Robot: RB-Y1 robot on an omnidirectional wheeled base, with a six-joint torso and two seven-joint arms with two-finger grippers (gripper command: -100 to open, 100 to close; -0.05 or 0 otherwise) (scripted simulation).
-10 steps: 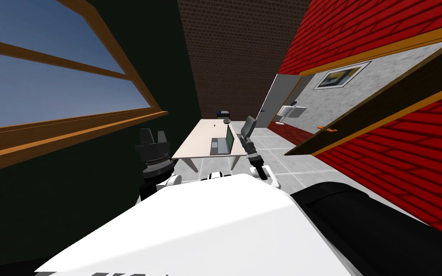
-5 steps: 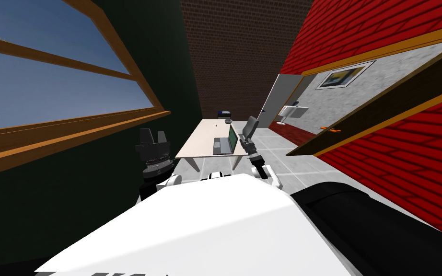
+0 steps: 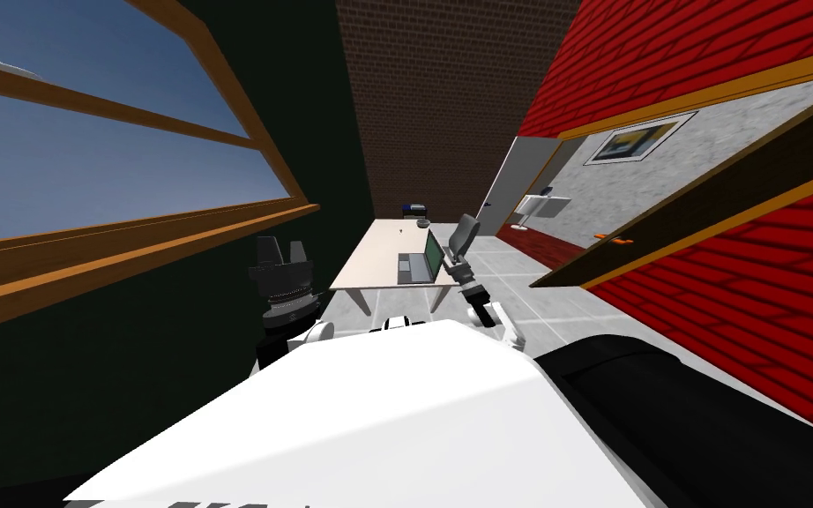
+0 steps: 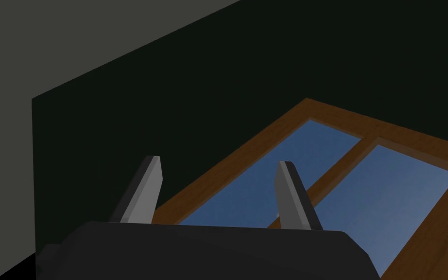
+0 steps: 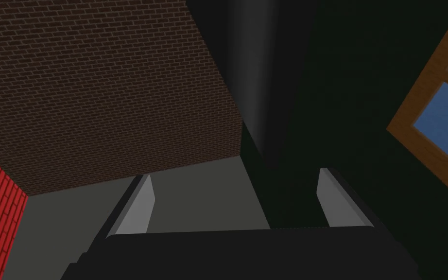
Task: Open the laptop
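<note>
A grey laptop [image 3: 415, 265] lies on a pale table [image 3: 378, 257] some way ahead of me, near the table's right edge. Its lid stands raised, showing a green screen [image 3: 433, 253]. My right gripper [image 3: 462, 231] is held up beside the table's right side, short of the laptop; in the right wrist view the gripper [image 5: 237, 201] is open and holds nothing. My left gripper [image 3: 282, 249] is raised at my left, well away from the table. In the left wrist view it [image 4: 218, 194] is open and empty too.
A small dark bowl [image 3: 422, 223] sits on the table's far end, with a dark blue-topped object [image 3: 413, 209] beyond it. A brown door [image 3: 704, 212] with an orange handle [image 3: 612, 236] swings open at right. Grey tiled floor [image 3: 519, 282] runs beside the table.
The whole head view has shifted a little: the table and laptop sit slightly further right, from my own move. Both grippers stay open.
</note>
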